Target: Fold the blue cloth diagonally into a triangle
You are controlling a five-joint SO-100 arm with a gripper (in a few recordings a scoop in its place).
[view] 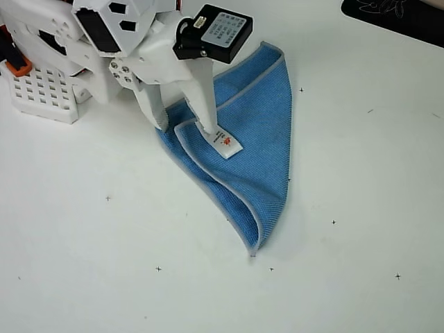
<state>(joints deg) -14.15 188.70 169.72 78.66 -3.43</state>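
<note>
In the overhead view, my white two-finger end effector (pixel 184 125) stands over the upper left part of the bright-blue square microfibre cloth with light grey stitched edging (pixel 260 132). My fingers are spread apart and grasp nothing. One fingertip (pixel 208 127) presses the cloth beside its small white tag with red print (pixel 226 143); the other rests at the cloth's left edge. The cloth lies on the white counter (pixel 104 243), partly folded over itself, tapering to a point at lower right.
</note>
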